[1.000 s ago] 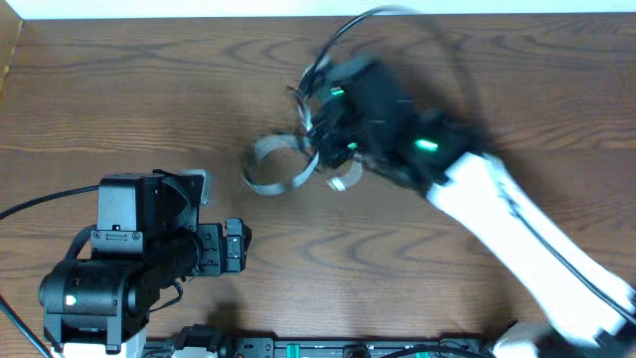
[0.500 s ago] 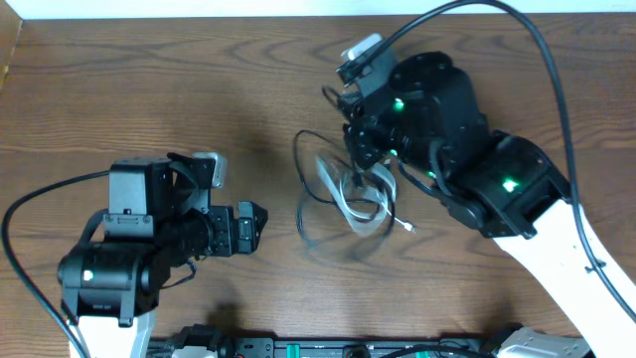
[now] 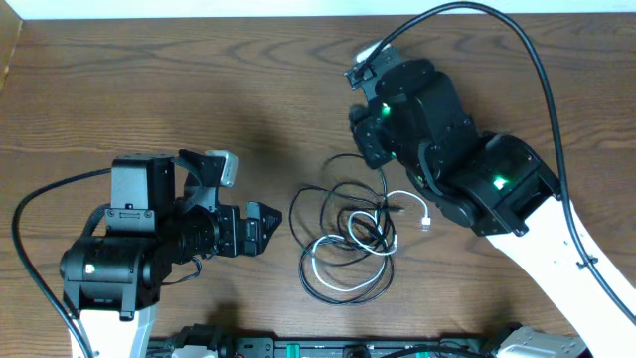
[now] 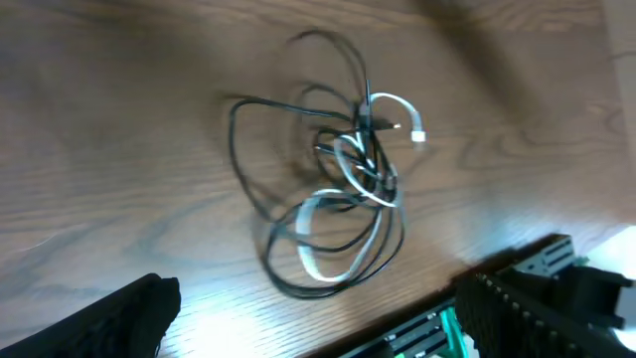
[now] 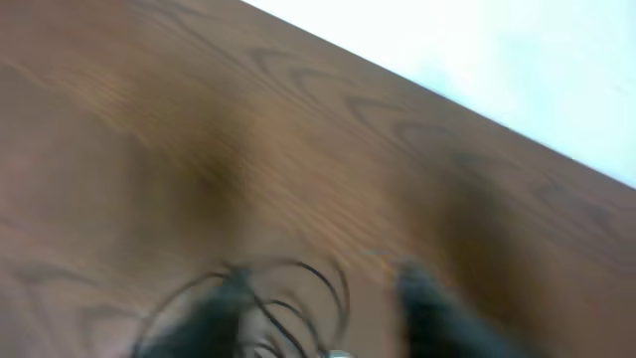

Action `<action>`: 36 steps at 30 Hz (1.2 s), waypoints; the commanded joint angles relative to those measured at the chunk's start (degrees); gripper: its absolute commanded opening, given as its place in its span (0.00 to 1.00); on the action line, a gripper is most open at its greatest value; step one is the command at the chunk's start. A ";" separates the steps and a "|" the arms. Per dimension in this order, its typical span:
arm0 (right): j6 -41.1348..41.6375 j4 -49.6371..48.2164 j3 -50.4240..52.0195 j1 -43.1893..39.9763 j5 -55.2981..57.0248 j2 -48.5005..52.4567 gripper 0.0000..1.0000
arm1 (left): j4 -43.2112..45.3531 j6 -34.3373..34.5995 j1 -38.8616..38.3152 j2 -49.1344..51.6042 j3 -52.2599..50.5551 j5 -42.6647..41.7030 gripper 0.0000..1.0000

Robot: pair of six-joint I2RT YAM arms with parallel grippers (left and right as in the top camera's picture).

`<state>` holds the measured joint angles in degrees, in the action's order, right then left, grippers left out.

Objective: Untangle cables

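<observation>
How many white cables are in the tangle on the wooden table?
1. The thin white cable loops through the thin black cables at mid-table, its small plug end lying outside the heap. The tangle may hide another.

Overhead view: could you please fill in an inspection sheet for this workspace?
Surface: brown wooden table.
Job's things: cables, thin black loops tangled with one white cable, lying mid-table.
Clutter: nothing seen.
Grippers: left gripper open, beside the tangle, not touching it; right gripper open, blurred, nothing between its fingers.
Cables: thick black arm lead arches clear of the tangle.
Surroundings: white strip beyond the far edge; dark rail along the near edge.
</observation>
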<state>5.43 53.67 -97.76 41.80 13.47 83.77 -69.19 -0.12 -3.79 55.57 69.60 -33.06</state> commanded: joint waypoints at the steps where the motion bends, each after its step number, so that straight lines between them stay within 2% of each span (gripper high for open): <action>1: 2.27 3.72 0.02 -0.52 5.53 1.92 0.96 | -0.02 -3.74 0.09 0.04 -0.37 -6.93 0.94; 4: 5.62 10.21 0.04 -0.83 5.03 4.42 0.99 | 1.05 -7.23 0.09 0.04 -0.28 -12.66 0.94; 9: 5.62 22.27 0.07 -0.81 -4.68 10.43 0.99 | 3.13 -7.37 0.09 0.04 1.05 -12.22 0.94; 15: 1.92 35.08 0.46 -0.24 -9.88 17.68 0.99 | 2.80 -6.58 0.15 -0.22 1.25 -1.75 0.94; 18: -2.47 37.88 1.77 0.74 -10.99 19.71 0.99 | 2.86 -1.77 0.81 -1.01 3.04 8.33 0.94; 20: -6.99 37.38 3.61 1.51 -13.73 20.02 0.99 | 2.40 0.92 1.95 -1.38 5.84 12.68 0.94; 27: -22.32 30.12 13.16 4.90 -22.56 20.02 0.99 | -3.54 3.89 5.79 -1.66 16.81 19.76 0.94; 36: -24.37 9.07 25.70 8.35 -22.67 20.02 0.99 | -7.93 3.87 6.45 -2.01 18.99 20.20 0.94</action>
<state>-16.58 65.89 -74.28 49.89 -8.16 103.68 -76.66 3.05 2.26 53.21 88.12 -14.17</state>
